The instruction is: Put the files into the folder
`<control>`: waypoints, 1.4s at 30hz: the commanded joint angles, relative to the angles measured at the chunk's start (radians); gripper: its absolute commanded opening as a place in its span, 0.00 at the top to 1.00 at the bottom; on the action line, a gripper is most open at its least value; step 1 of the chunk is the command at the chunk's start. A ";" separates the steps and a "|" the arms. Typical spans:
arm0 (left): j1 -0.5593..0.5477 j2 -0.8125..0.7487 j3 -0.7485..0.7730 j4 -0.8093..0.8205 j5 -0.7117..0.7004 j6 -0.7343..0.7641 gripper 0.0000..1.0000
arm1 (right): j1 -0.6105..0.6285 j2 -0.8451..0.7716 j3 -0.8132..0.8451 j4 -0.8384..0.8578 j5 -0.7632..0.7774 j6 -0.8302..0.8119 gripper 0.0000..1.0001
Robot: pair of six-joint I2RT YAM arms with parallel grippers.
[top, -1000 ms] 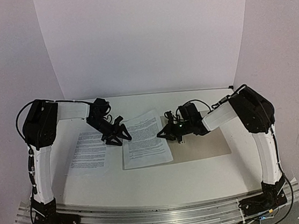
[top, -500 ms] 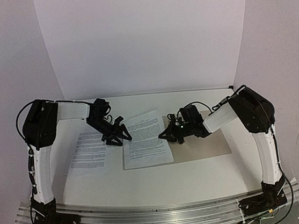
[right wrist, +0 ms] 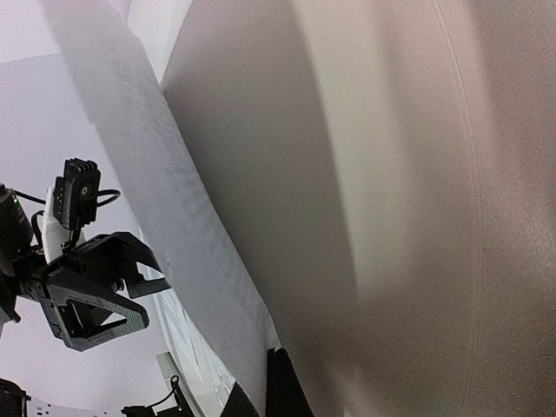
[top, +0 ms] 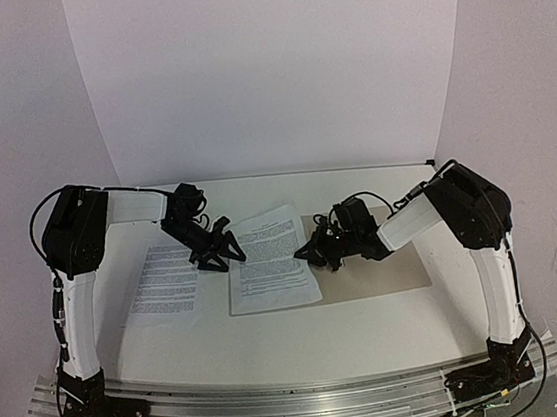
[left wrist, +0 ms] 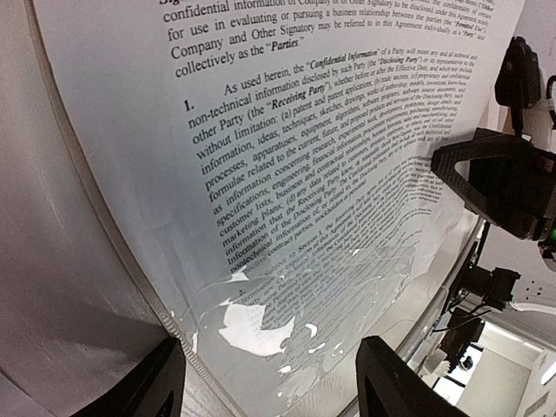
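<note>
Two white printed files lie on the table: one at the left (top: 164,280), one in the middle (top: 270,262) with its right part over the flat tan folder (top: 391,268). My right gripper (top: 316,252) is shut on the middle file's right edge. In the right wrist view its fingertips (right wrist: 280,388) pinch that edge, and the sheet (right wrist: 148,200) rises off the tan folder (right wrist: 417,217). My left gripper (top: 220,258) hovers open over the same file's left edge. Its fingers (left wrist: 161,382) straddle the glossy printed page (left wrist: 313,174), with nothing between them.
White walls close in the back and both sides of the table. The right gripper (left wrist: 508,178) shows beyond the sheet in the left wrist view. The left gripper (right wrist: 95,295) shows past the sheet in the right wrist view.
The right gripper has shifted slightly, and the middle file's right edge has sunk a little. The left arm has not moved.
</note>
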 commanded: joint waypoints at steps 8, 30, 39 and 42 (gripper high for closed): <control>-0.009 0.031 -0.045 -0.019 -0.064 -0.009 0.32 | 0.014 -0.058 -0.057 -0.008 0.069 0.108 1.00; -0.009 0.028 -0.031 -0.021 -0.074 0.001 0.31 | 0.040 -0.144 -0.002 -0.222 0.179 -0.009 0.61; -0.007 0.010 0.015 -0.039 -0.101 0.027 0.30 | 0.072 -0.238 0.121 -0.519 0.372 -0.119 0.42; -0.007 -0.007 0.039 -0.050 -0.115 0.051 0.29 | 0.077 -0.257 0.213 -0.674 0.428 -0.188 0.41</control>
